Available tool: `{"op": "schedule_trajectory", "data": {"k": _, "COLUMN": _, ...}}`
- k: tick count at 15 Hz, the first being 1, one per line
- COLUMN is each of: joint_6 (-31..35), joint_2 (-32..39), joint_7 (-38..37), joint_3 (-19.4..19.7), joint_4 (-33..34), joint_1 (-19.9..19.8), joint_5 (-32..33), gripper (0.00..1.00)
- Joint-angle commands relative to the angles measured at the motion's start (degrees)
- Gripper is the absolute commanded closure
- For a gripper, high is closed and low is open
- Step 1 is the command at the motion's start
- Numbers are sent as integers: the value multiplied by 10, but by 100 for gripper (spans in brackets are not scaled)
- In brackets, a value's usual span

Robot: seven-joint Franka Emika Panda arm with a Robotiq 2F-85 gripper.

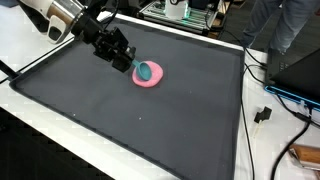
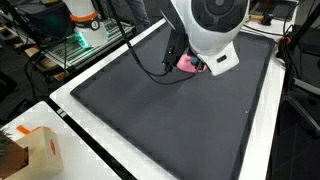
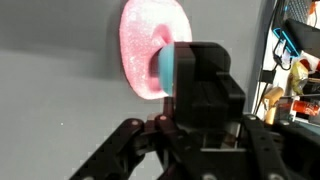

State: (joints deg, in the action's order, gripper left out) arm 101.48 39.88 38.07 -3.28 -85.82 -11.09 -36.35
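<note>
the gripper is at the near edge of a pink lump of dough, its tips against a small teal thing that sits at the middle of the dough. in the wrist view the fingers read as one dark block with the teal thing showing just to one side of it and the dough behind. the fingers are pinched on the teal thing, but i cannot tell how wide they stand. i also cannot tell whether the thing rests on the dough or is held just above it.

as for progress: teal thing and dough are together and the gripper has hold of the teal thing. nothing else lies on the work surface to show other steps done or left.

the dough lies toward the far side of a dark grey mat that covers most of a white table. in an exterior view the arm hides the gripper, and only a sliver of dough shows. a cardboard box stands at the table's corner, well apart from the dough. around the table are cables, shelves of lab gear and a person standing by the far edge.
</note>
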Motion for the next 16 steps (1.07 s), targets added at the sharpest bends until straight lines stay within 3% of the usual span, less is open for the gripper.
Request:
{"op": "schedule_trajectory", "data": {"k": 1, "joint_6": -14, "joint_2": -31, "joint_7": -32, "joint_3": -6, "joint_4": -15, "joint_1": 8, "joint_5": 30, "gripper": 75}}
{"op": "schedule_trajectory", "data": {"k": 8, "joint_6": -11, "joint_2": -78, "joint_7": -86, "joint_3": -12, "joint_4": -17, "joint_1": 33, "joint_5": 82, "gripper": 75}}
{"op": "schedule_trajectory", "data": {"k": 16, "joint_6": -2, "joint_2": -147, "joint_7": -163, "joint_3": -9, "joint_4": -26, "joint_1": 81, "joint_5": 192, "gripper": 75}}
